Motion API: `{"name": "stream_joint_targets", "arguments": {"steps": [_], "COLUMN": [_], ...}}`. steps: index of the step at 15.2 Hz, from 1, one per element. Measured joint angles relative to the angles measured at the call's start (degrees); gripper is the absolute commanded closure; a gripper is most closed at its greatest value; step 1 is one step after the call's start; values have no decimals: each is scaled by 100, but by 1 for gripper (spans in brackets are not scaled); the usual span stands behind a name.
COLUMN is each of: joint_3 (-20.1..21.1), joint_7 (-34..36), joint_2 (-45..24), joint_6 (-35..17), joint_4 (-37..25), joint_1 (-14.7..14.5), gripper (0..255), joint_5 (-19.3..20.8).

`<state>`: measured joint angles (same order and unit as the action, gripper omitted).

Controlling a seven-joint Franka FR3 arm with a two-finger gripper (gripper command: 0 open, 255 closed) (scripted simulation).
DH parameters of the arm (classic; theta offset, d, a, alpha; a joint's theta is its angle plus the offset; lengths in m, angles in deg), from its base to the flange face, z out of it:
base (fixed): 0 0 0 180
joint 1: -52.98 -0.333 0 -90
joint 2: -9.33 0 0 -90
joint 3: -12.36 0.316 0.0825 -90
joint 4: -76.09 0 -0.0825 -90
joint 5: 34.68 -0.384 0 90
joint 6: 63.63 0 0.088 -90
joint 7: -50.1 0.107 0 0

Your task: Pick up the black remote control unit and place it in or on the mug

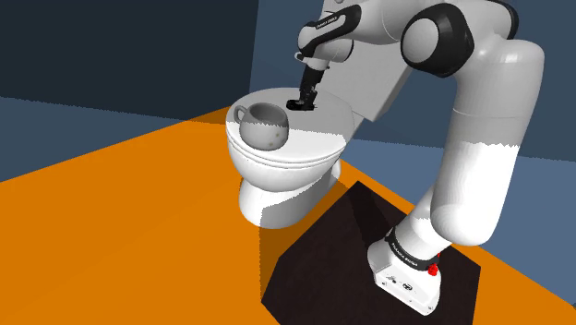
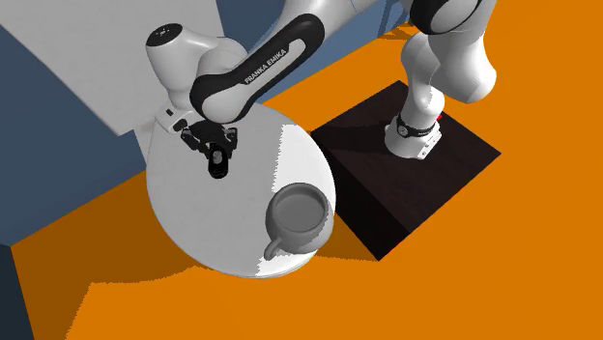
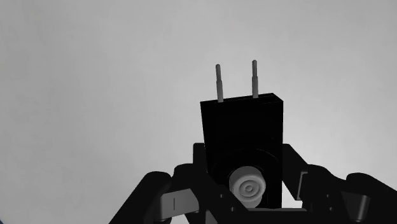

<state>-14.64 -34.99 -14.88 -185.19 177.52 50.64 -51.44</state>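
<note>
The gripper (image 3: 243, 167) pinches the black remote control unit (image 3: 242, 124) between its 2 fingers, low over the white toilet lid (image 1: 325, 129). The unit's 2 thin prongs (image 3: 219, 83) point away from the gripper. The grey mug (image 1: 263, 126) stands nearby on the same lid

Remote control unit (image 3: 242, 130): flat matt black, smooth faces, no sheen. Its 2 prongs (image 3: 219, 83): pale grey, dull, material unclear. Knob (image 3: 248, 186) on it: pale, ribbed in rings. Mug (image 1: 263, 126): grey with a few small spots, matt, smooth. Toilet (image 1: 314, 148): white, smooth. Floor (image 1: 111, 231): flat orange, untextured. Arm (image 1: 480, 175): smooth white shell, soft sheen. Stand (image 1: 332, 240): dark, matt.
</note>
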Motion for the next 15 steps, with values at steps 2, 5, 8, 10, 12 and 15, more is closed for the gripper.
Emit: {"name": "stream_joint_targets", "arguments": {"steps": [2, 5, 8, 10, 12, 15], "joint_3": [0, 0, -23, -43, -63, -88], "joint_7": [0, 0, 28, 62, 106, 157], "joint_2": [0, -1, 65, 119, 200, 289], "joint_6": [0, 0, 127, 263, 373, 558], "joint_4": [0, 0, -70, -162, -202, -311], "joint_1": [0, 0, -7, -12, -36, -53], "gripper": [255, 255, 255, 255, 255, 255], "joint_5": [0, 0, 45, 86, 135, 196]}}
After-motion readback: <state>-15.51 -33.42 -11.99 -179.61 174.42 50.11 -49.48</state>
